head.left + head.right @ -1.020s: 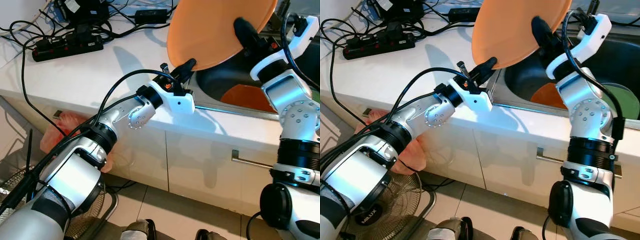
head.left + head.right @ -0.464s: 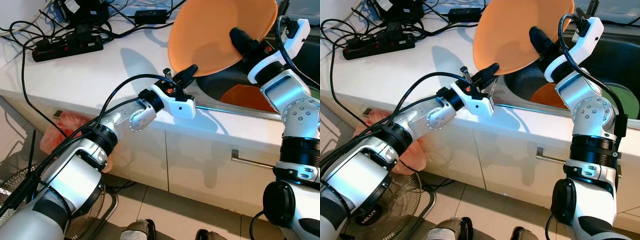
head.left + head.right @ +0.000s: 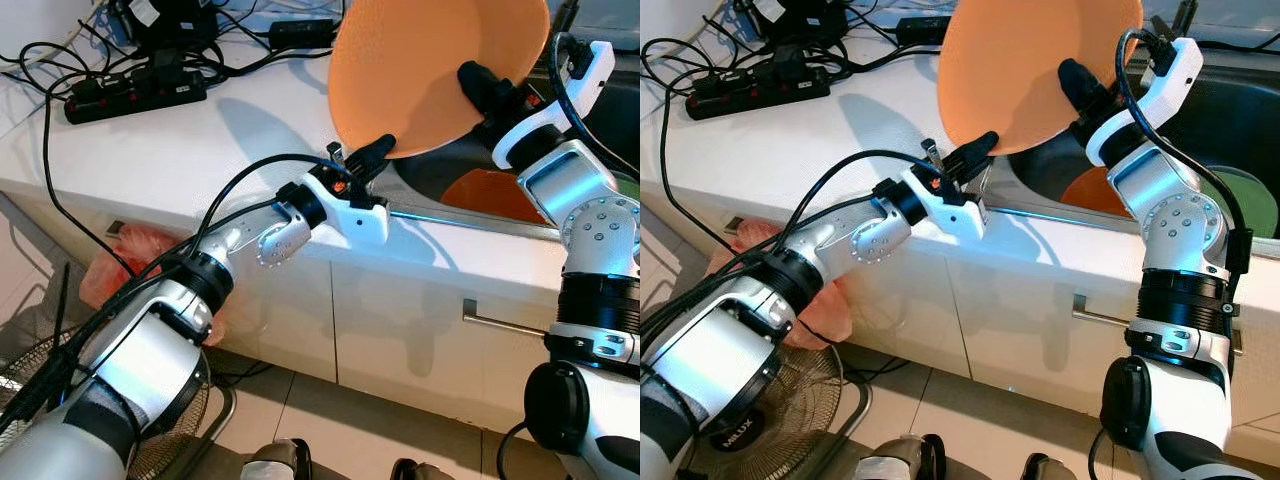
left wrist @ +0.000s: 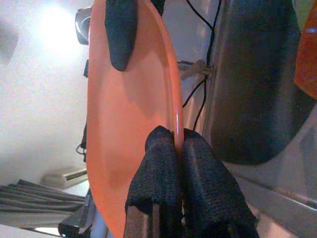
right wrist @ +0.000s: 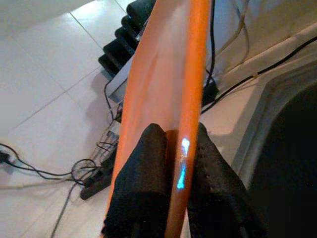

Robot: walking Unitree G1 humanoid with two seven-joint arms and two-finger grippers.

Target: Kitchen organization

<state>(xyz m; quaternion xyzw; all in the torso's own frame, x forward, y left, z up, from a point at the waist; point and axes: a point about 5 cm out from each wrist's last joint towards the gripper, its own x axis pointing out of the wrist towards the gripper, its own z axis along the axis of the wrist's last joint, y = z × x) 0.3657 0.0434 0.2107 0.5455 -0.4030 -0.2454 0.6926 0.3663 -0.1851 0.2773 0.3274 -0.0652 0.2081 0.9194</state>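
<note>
Left claw (image 3: 385, 143): fingers pinching shut on the lower rim of a large orange plate (image 3: 430, 70), the rim sitting thin between the two black pads in the left wrist view. Right claw (image 3: 478, 82): also closing tight on the same plate, gripping the rim on the side toward the sink, one finger lying across the plate's face. The plate is being held tilted nearly on edge in the air, above the line where the white counter (image 3: 200, 140) is meeting the sink (image 3: 1240, 120); its lower edge is hanging just over the sink's steel lip. Inside the dark basin a second orange dish (image 3: 495, 193) is lying near the front wall, and a green dish (image 3: 1248, 200) is sitting beside it. Open counter is stretching to the robot's left of the plate. Farther back, a black power strip (image 3: 135, 95) with tangled cables is lying near the wall. Below the counter edge, white cabinet fronts with a metal handle (image 3: 500, 322) are showing.
</note>
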